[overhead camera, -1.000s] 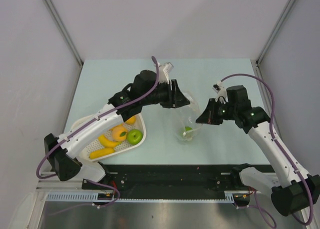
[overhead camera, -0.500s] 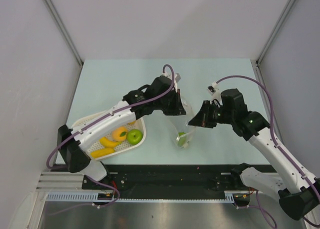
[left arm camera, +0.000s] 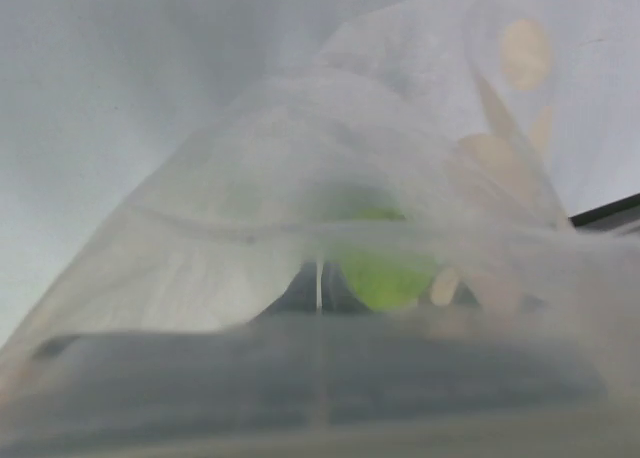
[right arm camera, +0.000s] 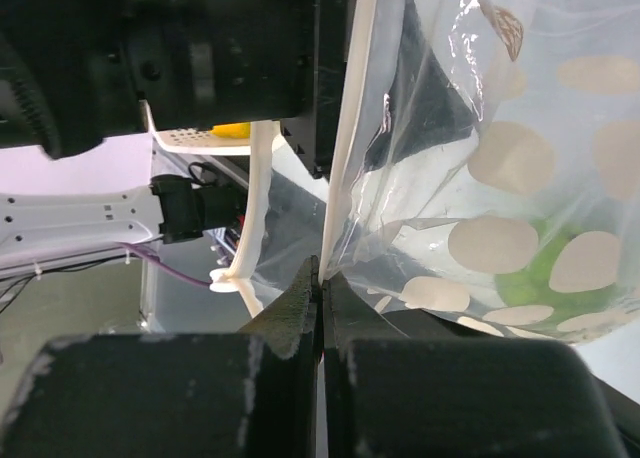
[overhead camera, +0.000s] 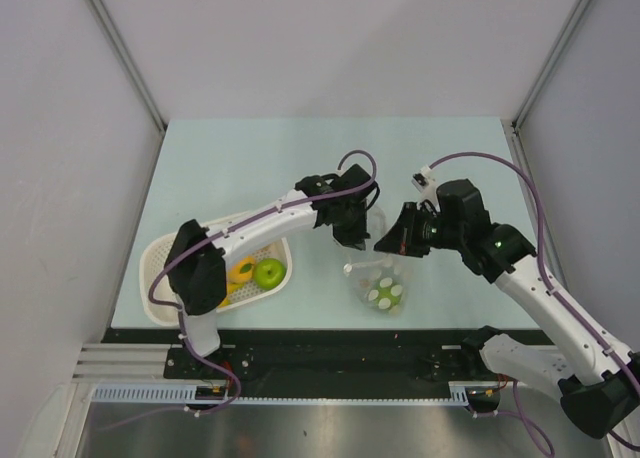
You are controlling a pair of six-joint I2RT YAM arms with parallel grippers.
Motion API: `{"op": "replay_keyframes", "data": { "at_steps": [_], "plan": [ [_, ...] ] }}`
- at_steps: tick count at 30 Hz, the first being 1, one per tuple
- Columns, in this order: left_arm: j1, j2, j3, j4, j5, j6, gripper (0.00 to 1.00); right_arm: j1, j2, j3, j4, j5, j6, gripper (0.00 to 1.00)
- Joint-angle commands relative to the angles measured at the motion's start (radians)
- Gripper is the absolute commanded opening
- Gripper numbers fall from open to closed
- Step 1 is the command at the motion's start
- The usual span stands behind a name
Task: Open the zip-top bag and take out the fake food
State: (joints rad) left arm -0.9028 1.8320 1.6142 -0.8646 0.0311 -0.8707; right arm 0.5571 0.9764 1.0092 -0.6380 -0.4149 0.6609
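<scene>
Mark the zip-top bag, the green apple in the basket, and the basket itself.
zip-top bag (overhead camera: 385, 276): top external view, clear side wall at mid-height.
green apple (overhead camera: 268, 272): top external view, middle of its top.
white basket (overhead camera: 152, 268): top external view, left rim.

White perforated basket (overhead camera: 157, 261) on pale green table (overhead camera: 240, 158), near-left side; grey walls (overhead camera: 330, 38) around.

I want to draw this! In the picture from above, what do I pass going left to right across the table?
White basket with a green apple in it → left claw → right claw. The see-through bag spreads under both claws, so it gets no clear spot.
</scene>
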Motion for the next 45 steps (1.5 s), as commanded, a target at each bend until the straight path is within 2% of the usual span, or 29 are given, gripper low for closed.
{"op": "replay_keyframes", "data": {
  "at_steps": [1, 2, 3, 6, 12, 17, 22, 33, 35, 39, 45],
  "plan": [
    [0.001, 0.045, 0.038, -0.01, 0.035, 0.036, 0.08, 0.004, -0.004, -0.032, -0.011, 0.03, -0.033, 0.0],
    [-0.002, 0.05, 0.027, 0.01, 0.058, 0.05, 0.1, 0.004, -0.007, -0.038, -0.012, 0.031, -0.034, 0.0],
    [-0.005, 0.047, 0.0, 0.056, 0.1, 0.053, 0.17, 0.004, -0.013, -0.056, -0.012, 0.031, -0.035, 0.0],
    [-0.016, 0.018, -0.04, 0.117, 0.124, 0.056, 0.23, 0.003, -0.034, -0.089, -0.015, 0.039, -0.032, 0.0],
    [-0.013, -0.071, -0.031, 0.076, 0.009, 0.087, 0.25, 0.003, -0.002, -0.106, 0.093, -0.071, -0.012, 0.0],
    [0.002, -0.112, -0.002, 0.012, -0.019, 0.088, 0.25, 0.013, 0.091, -0.048, 0.179, -0.145, -0.003, 0.0],
    [0.016, -0.152, -0.008, 0.006, -0.003, 0.065, 0.25, 0.058, 0.123, -0.001, 0.23, -0.137, 0.023, 0.0],
    [0.015, -0.14, -0.1, 0.061, 0.062, 0.07, 0.25, 0.032, 0.025, -0.092, 0.225, -0.078, 0.057, 0.0],
    [0.012, -0.111, -0.108, 0.067, 0.108, 0.09, 0.29, 0.012, 0.005, -0.133, 0.209, -0.087, 0.059, 0.0],
    [-0.018, -0.066, -0.108, 0.067, 0.141, 0.116, 0.42, -0.009, -0.047, -0.173, 0.161, -0.081, 0.052, 0.0],
    [-0.027, -0.01, -0.145, 0.108, 0.174, 0.124, 0.51, -0.043, -0.097, -0.207, 0.132, -0.088, 0.049, 0.0]
  ]
}}
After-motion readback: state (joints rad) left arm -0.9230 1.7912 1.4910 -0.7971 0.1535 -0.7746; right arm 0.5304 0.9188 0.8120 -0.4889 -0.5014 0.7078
